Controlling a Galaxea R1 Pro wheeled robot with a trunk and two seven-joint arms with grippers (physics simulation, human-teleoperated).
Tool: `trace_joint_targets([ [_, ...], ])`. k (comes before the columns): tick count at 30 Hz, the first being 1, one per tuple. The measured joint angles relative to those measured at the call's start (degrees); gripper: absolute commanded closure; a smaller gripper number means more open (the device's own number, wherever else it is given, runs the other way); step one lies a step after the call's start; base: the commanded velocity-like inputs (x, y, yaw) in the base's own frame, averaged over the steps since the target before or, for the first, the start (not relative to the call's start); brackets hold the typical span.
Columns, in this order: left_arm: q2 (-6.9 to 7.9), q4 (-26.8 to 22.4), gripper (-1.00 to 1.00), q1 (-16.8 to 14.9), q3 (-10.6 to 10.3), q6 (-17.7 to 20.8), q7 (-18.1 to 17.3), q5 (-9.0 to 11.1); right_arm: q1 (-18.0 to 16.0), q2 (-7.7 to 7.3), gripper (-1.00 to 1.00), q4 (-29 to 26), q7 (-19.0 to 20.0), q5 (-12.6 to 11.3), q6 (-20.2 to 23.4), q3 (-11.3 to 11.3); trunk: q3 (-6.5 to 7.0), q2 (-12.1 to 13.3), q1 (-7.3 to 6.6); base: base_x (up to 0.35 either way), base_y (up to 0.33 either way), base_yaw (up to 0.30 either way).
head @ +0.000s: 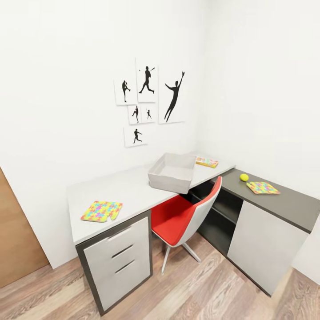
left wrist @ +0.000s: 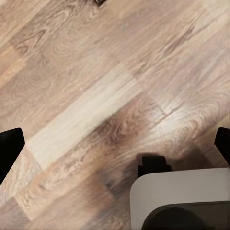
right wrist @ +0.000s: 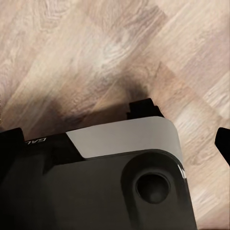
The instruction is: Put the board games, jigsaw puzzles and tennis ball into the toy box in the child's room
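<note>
Nearest, one jigsaw puzzle (head: 102, 210) lies by the surface's (head: 133, 189) front-left corner. Mid-surface sits the toy box (head: 172, 172), a board game (head: 207, 162) behind it; tennis ball (head: 244, 177) and second puzzle (head: 263, 187) rest on the dark wing. Both grippers' fingertips (left wrist: 10, 146) (right wrist: 223, 142) stand apart, empty, over floor. Approach squarely, avoiding the chair (head: 184, 216).

long pale grey matt desk top (head: 129, 189) | white smooth drawer fronts (head: 120, 258) | brown wood-plank floor (head: 209, 289), faint sheen | red-and-white glossy shell chair (head: 186, 218) | light grey matt square bin (head: 171, 174) | fuzzy-looking yellow-green ball (head: 244, 177)
</note>
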Motion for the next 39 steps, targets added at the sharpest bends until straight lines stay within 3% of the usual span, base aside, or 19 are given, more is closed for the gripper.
trace_joint_targets([
  [39, 0.04, 0.2, -1.00, 0.0, -0.4, 0.0, -0.1, -0.1, 0.0, 0.08, -1.00, 0.0, 0.0, -0.1, -0.6, 0.0, -3.23, 0.0, 0.00, -0.008, 0.056, -0.147],
])
